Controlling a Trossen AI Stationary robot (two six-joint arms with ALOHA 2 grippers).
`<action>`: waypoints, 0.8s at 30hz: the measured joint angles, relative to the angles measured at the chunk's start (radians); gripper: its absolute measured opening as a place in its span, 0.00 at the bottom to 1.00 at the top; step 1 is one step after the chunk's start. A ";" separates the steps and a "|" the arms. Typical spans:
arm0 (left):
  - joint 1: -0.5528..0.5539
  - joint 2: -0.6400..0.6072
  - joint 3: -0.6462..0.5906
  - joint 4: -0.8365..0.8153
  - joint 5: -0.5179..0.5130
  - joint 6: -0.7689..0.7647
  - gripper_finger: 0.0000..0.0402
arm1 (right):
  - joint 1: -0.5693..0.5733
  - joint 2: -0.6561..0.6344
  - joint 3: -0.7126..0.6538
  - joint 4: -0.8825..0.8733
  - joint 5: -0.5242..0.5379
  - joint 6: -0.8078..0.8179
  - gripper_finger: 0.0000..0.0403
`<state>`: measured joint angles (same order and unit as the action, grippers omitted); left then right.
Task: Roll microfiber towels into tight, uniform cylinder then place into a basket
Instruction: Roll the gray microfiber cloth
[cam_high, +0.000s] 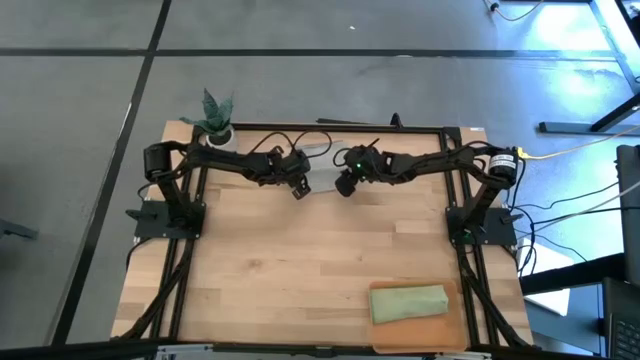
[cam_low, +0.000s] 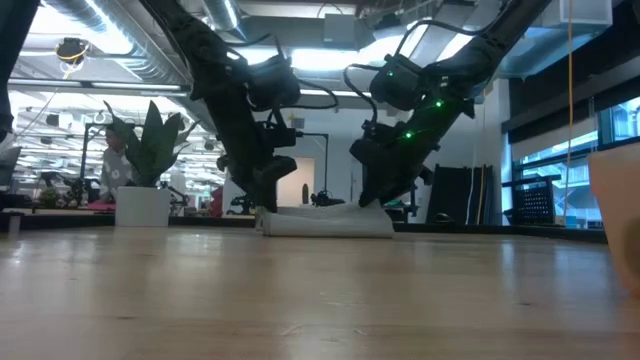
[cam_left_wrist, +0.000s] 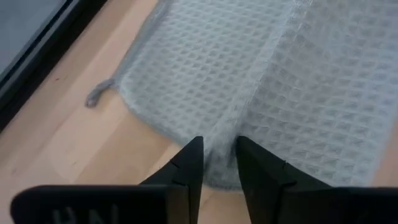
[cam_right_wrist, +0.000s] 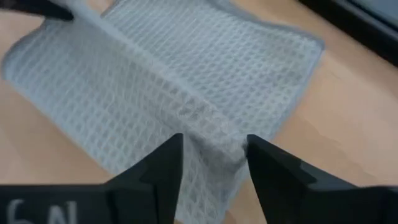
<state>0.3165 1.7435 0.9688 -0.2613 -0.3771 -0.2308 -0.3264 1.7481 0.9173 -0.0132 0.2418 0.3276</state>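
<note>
A light grey towel lies spread on the table at the far middle, with a raised fold running across it from one gripper to the other. My left gripper stands open at the towel's near left edge, the fold's end between its fingers. My right gripper stands open at the towel's right side, astride the fold's other end. A sage green towel lies rolled in the orange-brown basket at the near right. My left gripper slants down from the left with the raised fold in the narrow gap between its fingers; I cannot tell whether they touch the cloth. My right gripper slants down from the right, its fingers on either side of the fold's end; I cannot tell whether they touch it.
A white plant pot stands at the table's far left corner. A dark frame rail runs along the far edge just behind the towel. Bare wood spreads from the towel to the near edge.
</note>
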 joint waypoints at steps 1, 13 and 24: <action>0.004 0.000 0.000 -0.004 -0.003 -0.002 0.22 | -0.001 0.000 0.004 -0.003 0.007 0.015 0.44; 0.002 -0.074 0.001 -0.071 0.005 -0.031 0.23 | -0.008 0.000 0.207 -0.257 -0.022 0.006 0.47; 0.001 -0.338 0.001 -0.217 0.004 -0.126 0.23 | 0.004 0.052 0.201 -0.191 -0.202 -0.009 0.47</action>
<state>0.3176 1.4056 0.9699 -0.4783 -0.3730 -0.3573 -0.3228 1.7998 1.1187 -0.2044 0.0397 0.3188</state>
